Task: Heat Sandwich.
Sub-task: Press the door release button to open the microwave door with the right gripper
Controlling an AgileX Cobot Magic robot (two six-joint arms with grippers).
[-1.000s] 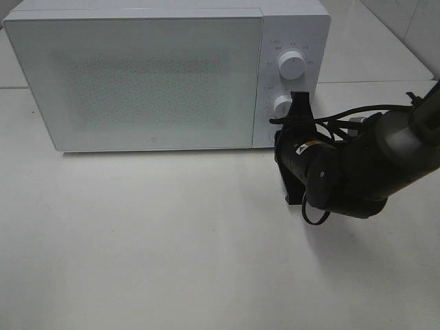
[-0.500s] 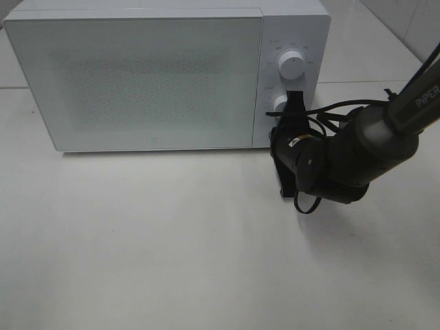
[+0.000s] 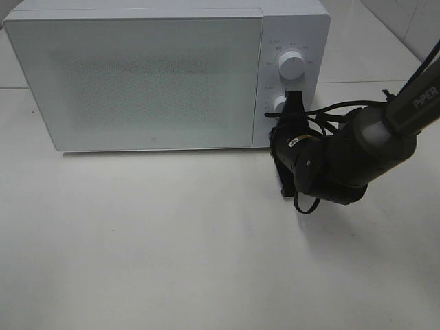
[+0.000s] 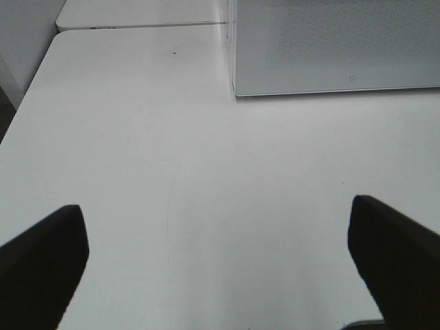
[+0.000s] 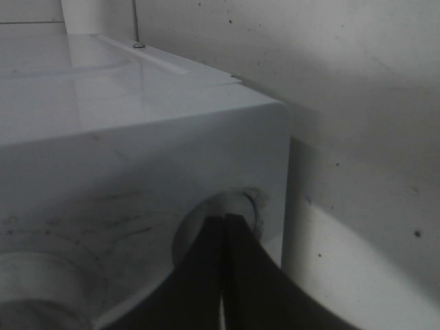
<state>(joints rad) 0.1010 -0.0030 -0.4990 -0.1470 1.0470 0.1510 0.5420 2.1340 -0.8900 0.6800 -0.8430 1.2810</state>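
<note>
The sandwich is out of view. A white microwave (image 3: 137, 75) stands at the back of the table with its door closed. My right gripper (image 3: 278, 132) is shut with nothing held. In the right wrist view its joined fingertips (image 5: 224, 221) press on a round button (image 5: 244, 203) near the lower outer corner of the control panel, below the two knobs (image 3: 293, 65). My left gripper (image 4: 220, 265) is open and empty over bare table, to the left of the microwave's front corner (image 4: 234, 89). It does not show in the exterior high view.
The white table (image 3: 172, 247) stretches in front of the microwave. A seam between two tabletops (image 4: 137, 26) runs behind the left side. The dark right arm (image 3: 344, 161) with its cables hangs beside the control panel.
The right arm has moved up and in towards the control panel, mostly in the first half second. The door stays closed. The gripper stays shut.
</note>
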